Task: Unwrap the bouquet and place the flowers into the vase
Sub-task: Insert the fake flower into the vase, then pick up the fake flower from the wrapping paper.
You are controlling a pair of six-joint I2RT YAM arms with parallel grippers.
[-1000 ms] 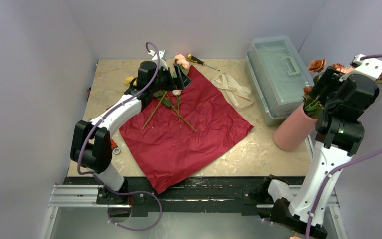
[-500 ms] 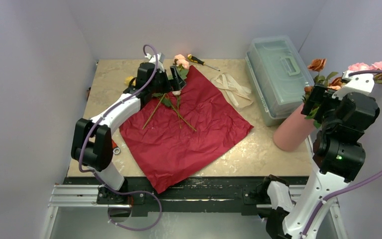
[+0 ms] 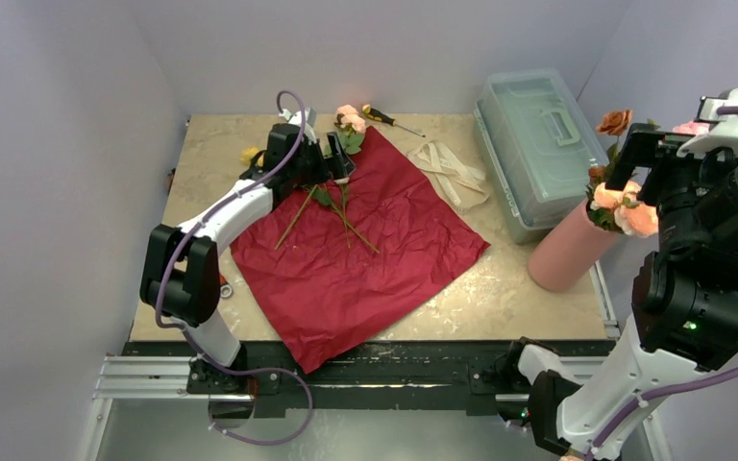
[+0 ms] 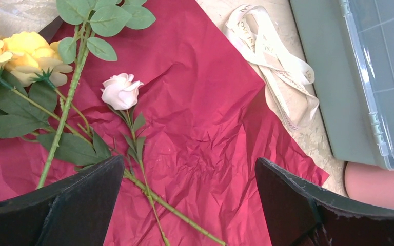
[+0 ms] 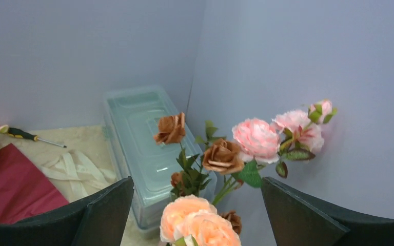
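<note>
**Some flowers in the vase, the rest lying on the paper**

The salmon-pink vase [image 3: 567,254] sits at the right edge of the counter [image 3: 216,158], right next to the clear plastic box [image 3: 538,134]. A bunch of flowers [image 5: 220,159] pokes out of its top: pink, orange and peach roses. The right gripper [image 5: 196,180] hangs just above those blooms, jaws spread wide, nothing in them. Over on the far left side, the loose flowers [image 3: 322,197] lie on the unfolded dark red paper [image 3: 365,259]. That's some yellow roses [image 4: 31,46], a little pale pink bud [image 4: 119,91] and long green stems crossing each other. The left gripper [image 4: 190,169] hovers right over them, jaws wide apart too and not touching anything. The cream ribbon [image 3: 454,173] lies loose between the paper and the box, and there's a screwdriver [image 3: 389,119] near the back wall.
</note>
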